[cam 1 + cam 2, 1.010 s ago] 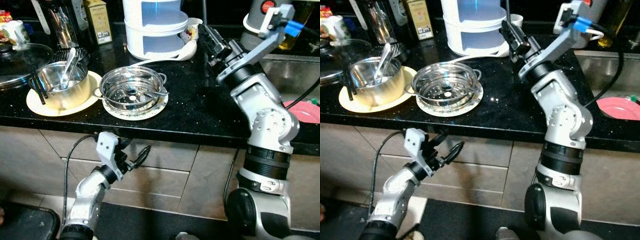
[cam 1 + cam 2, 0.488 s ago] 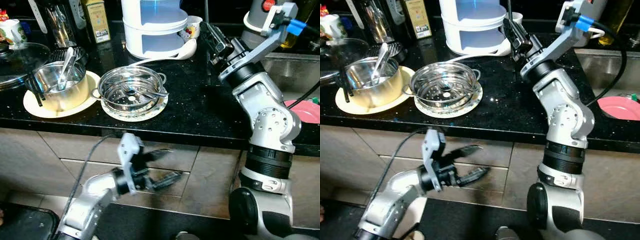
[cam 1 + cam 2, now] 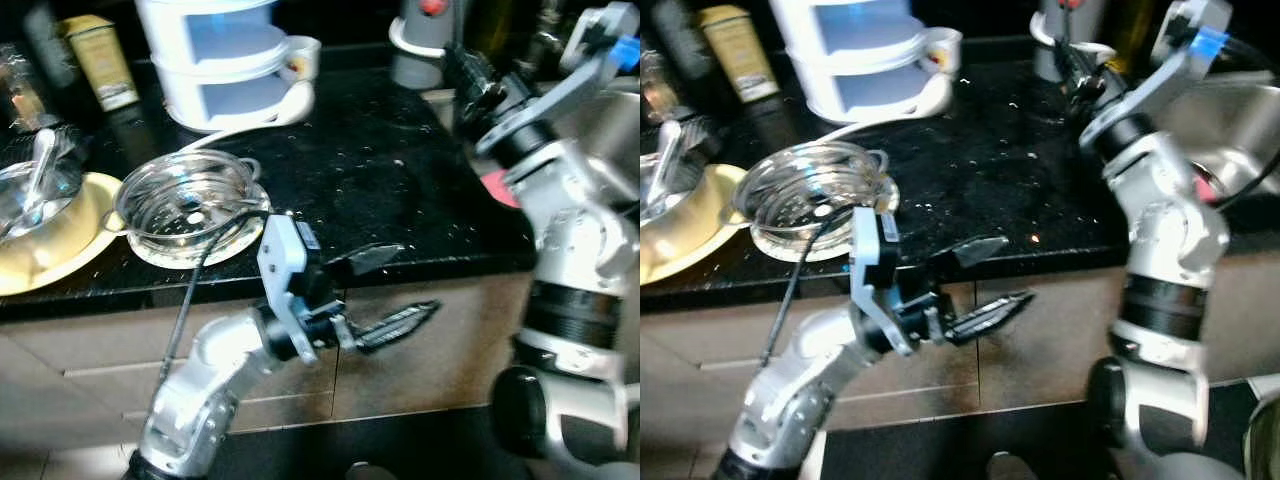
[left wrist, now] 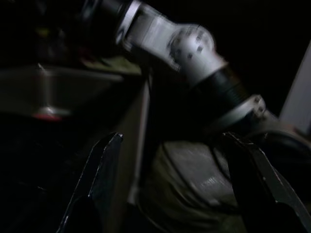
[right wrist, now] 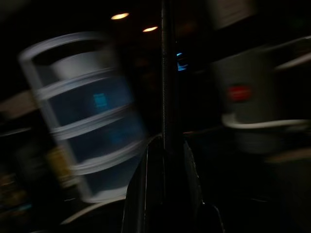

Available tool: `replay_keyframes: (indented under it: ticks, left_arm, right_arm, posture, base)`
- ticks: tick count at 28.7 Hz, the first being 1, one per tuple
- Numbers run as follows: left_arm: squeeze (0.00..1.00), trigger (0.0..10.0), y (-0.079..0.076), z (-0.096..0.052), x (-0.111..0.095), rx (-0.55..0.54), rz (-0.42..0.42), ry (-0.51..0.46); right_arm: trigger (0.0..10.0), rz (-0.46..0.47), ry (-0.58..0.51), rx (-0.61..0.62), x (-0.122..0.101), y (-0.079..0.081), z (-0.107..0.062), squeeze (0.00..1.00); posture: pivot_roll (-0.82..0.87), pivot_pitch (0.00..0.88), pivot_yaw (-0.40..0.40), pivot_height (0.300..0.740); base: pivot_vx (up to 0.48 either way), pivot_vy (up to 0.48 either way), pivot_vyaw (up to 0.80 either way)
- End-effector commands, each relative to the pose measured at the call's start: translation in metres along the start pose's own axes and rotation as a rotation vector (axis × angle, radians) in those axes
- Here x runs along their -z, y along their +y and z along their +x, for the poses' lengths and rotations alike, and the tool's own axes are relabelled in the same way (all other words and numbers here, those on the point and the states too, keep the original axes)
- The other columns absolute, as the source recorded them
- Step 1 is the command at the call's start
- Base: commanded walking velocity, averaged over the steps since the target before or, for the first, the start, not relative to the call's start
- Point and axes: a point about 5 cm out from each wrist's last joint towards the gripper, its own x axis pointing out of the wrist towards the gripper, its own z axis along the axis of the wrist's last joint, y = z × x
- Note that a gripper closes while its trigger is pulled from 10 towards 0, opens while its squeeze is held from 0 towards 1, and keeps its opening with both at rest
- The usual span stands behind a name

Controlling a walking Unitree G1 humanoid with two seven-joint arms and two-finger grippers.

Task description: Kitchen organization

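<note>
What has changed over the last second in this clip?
The left gripper has swung up from beside the cabinet to the counter's front edge, fingers now spread wide, holding nothing. The camera has turned to the right. The right gripper stays shut on a thin rod; the steel strainer is untouched.

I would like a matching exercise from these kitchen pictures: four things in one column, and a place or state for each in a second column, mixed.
Things:
1. steamer pot
2. left gripper
3. right gripper
4. cup

Places or states:
A. shut on a thin dark rod
B. beside the white tiered container, at the back of the counter
C. open, empty, at the counter's front edge
D. on a round plate on the black counter

Pairs: 1-D, 2-C, 3-A, 4-B
</note>
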Motion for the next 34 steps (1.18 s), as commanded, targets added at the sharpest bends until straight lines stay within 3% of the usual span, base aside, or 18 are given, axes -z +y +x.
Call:
replay_keyframes:
  ticks: [1,3,7,9,13,14,17,22,31,34]
  left_arm:
    - [0.00,10.0,-0.001,-0.001,0.002,-0.003,-0.007,0.015]
    - [0.00,10.0,-0.001,-0.001,0.002,-0.003,-0.007,0.015]
    - [0.00,10.0,0.001,-0.001,0.000,-0.025,0.005,0.016]
    - [0.00,10.0,0.008,-0.003,-0.002,-0.083,0.028,0.019]
    - [0.00,10.0,0.018,-0.004,-0.002,-0.182,0.055,0.023]
    - [0.00,10.0,0.018,-0.004,-0.002,-0.182,0.055,0.023]
    - [0.00,10.0,0.032,-0.007,0.000,-0.314,0.098,0.037]
    - [0.00,10.0,0.040,-0.010,0.000,-0.386,0.121,0.033]
    - [0.00,10.0,0.046,-0.012,0.000,-0.440,0.119,0.032]
    - [0.00,10.0,0.047,-0.011,0.002,-0.452,0.125,0.035]
  right_arm:
    - [10.0,-0.009,-0.002,0.026,-0.001,-0.006,0.001,0.00]
    - [10.0,-0.009,-0.002,0.026,-0.001,-0.006,0.001,0.00]
    - [10.0,-0.053,-0.014,0.092,-0.008,-0.022,-0.004,0.00]
    - [10.0,-0.098,-0.021,0.154,-0.015,-0.035,-0.010,0.00]
    - [10.0,-0.121,-0.015,0.177,-0.014,-0.040,-0.013,0.00]
    - [10.0,-0.121,-0.015,0.177,-0.014,-0.040,-0.013,0.00]
    - [10.0,-0.158,0.016,0.179,-0.005,-0.039,-0.013,0.00]
    - [10.0,-0.172,0.034,0.160,0.003,-0.035,-0.012,0.00]
    - [10.0,-0.209,0.074,0.138,0.020,-0.027,-0.009,0.00]
    - [10.0,-0.191,0.097,0.149,0.027,-0.027,-0.009,0.00]
  posture:
    - [0.00,0.069,-0.003,0.740]
    - [0.00,0.069,-0.003,0.740]
    - [0.00,0.072,-0.001,0.740]
    - [0.00,0.072,0.003,0.740]
    - [-0.01,0.071,0.005,0.740]
    - [-0.01,0.071,0.005,0.740]
    - [-0.01,0.071,0.006,0.740]
    - [-0.01,0.061,0.008,0.740]
    - [-0.01,0.057,0.005,0.740]
    - [0.00,0.044,0.005,0.740]
  base:
    - [0.000,0.000,-0.78]
    - [0.000,0.000,-0.78]
    - [0.000,0.000,-0.78]
    - [0.000,0.000,-0.77]
    - [0.000,0.000,-0.77]
    - [0.000,0.000,-0.77]
    - [0.000,0.000,-0.77]
    - [0.000,0.000,-0.15]
    - [0.000,0.000,0.00]
    - [0.000,0.000,-0.73]
